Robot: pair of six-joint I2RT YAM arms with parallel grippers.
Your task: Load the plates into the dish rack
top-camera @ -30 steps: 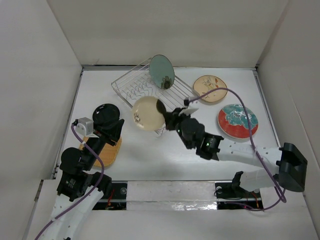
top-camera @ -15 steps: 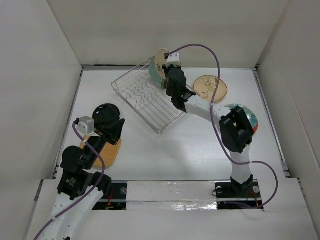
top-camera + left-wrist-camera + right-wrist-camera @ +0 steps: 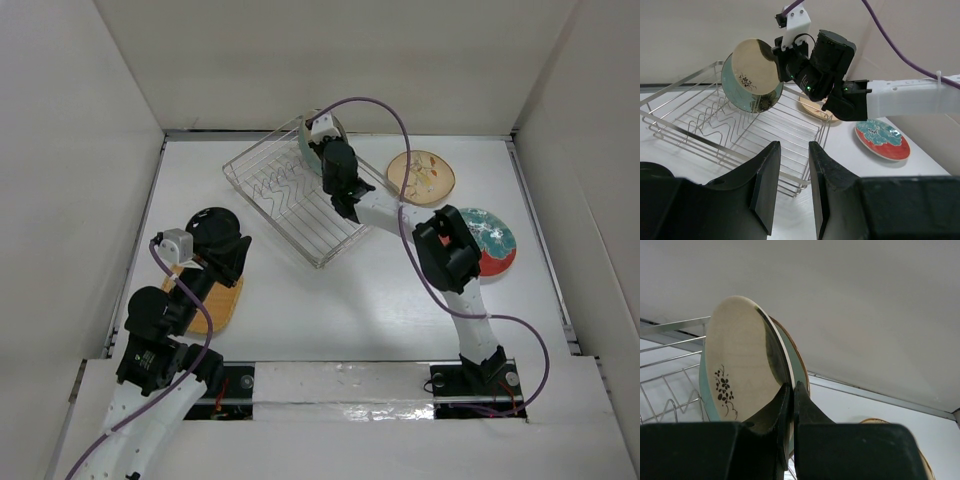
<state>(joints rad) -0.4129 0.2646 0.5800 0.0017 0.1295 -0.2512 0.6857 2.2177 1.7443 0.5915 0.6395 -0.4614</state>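
The silvery wire dish rack sits slanted at the back of the table. A glossy green plate stands upright at its far end. My right gripper is shut on the rim of a cream plate, held upright right against the green plate above the rack wires. In the top view the right wrist hides most of both plates. My left gripper stands open and empty over a black plate and an orange-tan plate.
A beige plate with floral marks lies right of the rack. The red-rimmed teal-patterned plate lies further right, partly under the right arm's elbow. White walls close in the table on three sides.
My right arm has carried the cream plate from in front of the rack to its far end, up against the green plate. The left arm has barely moved.
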